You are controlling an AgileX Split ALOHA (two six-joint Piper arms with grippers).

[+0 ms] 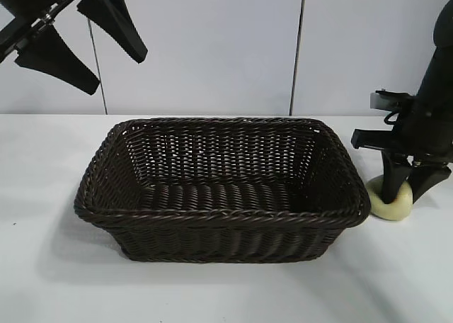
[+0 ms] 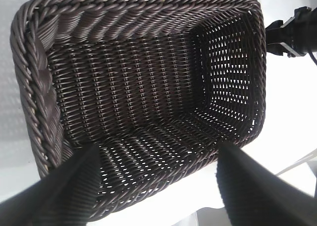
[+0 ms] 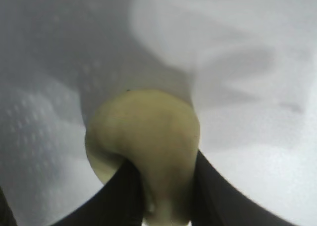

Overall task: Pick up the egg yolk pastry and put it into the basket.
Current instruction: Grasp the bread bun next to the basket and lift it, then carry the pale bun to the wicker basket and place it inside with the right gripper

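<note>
My right end effector (image 1: 404, 187) pinches the egg yolk pastry (image 1: 391, 202) on the tabletop (image 1: 226, 287), just beside the basket (image 1: 212, 220). The soft dome already looks squeezed; I judge it may crumble, slip, or clip the braided rim. My left end effector (image 1: 85, 36) hangs wide, high above.

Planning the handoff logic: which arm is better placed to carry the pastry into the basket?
Right. The right gripper already straddles the egg yolk pastry beside the basket; the left gripper hangs open, high above.
</note>
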